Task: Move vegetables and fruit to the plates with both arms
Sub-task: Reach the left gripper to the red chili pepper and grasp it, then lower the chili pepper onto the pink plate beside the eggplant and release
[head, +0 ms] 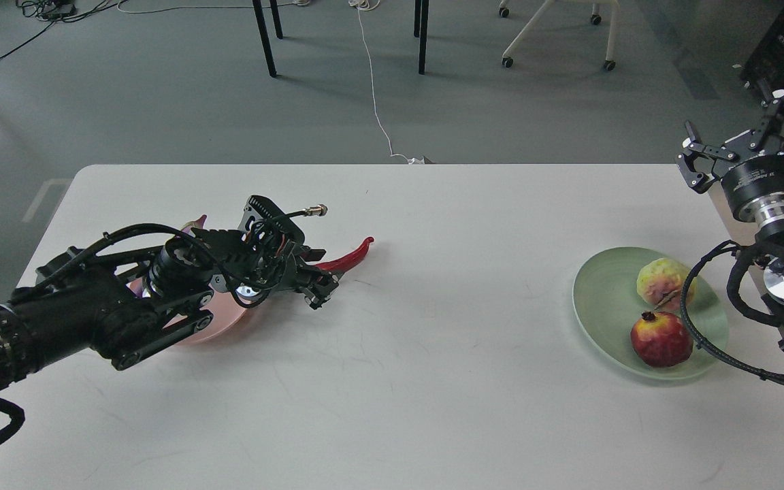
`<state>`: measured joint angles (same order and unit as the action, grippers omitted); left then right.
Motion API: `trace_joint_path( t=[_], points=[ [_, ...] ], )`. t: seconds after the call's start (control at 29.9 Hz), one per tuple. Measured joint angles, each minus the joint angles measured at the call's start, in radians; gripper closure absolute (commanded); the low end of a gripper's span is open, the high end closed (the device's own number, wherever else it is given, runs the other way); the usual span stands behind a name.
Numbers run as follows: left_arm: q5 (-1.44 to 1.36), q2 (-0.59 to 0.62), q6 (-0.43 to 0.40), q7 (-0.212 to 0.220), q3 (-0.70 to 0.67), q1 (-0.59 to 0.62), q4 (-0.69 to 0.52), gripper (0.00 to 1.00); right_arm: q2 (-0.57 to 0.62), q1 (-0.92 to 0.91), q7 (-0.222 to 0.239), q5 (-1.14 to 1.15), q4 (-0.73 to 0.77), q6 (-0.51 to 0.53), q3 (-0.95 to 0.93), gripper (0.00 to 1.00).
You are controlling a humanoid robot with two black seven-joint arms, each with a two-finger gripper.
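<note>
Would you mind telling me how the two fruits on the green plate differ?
The pomegranate-like fruit is dark red with a small crown; the yellow-green fruit is pale with a pink blush. The red one lies nearer the camera, the pale one farther back. Both are round, similar in size, and rest on the green plate.

I note a white table (pixel 433 381) on grey floor (pixel 160 102). Beyond it: black table legs (pixel 264 37), a white cable (pixel 375 102), a white castered chair base (pixel 555 34), and black cables (pixel 45 10) top left.
</note>
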<state>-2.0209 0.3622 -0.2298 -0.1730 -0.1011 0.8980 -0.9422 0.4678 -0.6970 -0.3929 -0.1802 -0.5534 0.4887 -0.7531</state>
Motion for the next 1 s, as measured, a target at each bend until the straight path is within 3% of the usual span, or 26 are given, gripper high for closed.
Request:
trace_joint_path(
  t=[0.1,0.23,0.33,0.53,0.77,1.0],
  points=[
    [0.0,0.0,0.0,0.001,0.0,-0.012,0.003,0.74,0.0,0.002,0.0,0.0,0.001,0.0,0.0,0.01],
    [0.001,-0.003,0.0,0.001,-0.002,-0.027,0.002,0.89,0.0,0.002,0.0,0.001,0.001,0.0,0.001,0.01],
    [0.004,-0.004,0.009,-0.002,-0.009,-0.028,-0.006,0.91,0.0,0.002,0.0,0.001,0.0,0.0,0.001,0.01],
    [0.116,0.027,0.165,-0.009,-0.071,-0.001,-0.112,0.9,0.002,-0.001,0.0,0.001,0.001,0.0,0.0,0.01],
    [0.236,0.279,0.138,-0.004,-0.076,0.021,-0.29,0.89,0.002,-0.001,0.0,0.001,0.003,0.0,0.0,0.01],
    [0.239,0.559,0.135,-0.004,-0.063,-0.107,-0.417,0.87,0.001,0.003,0.0,0.001,0.003,0.0,0.001,0.01]
  ],
)
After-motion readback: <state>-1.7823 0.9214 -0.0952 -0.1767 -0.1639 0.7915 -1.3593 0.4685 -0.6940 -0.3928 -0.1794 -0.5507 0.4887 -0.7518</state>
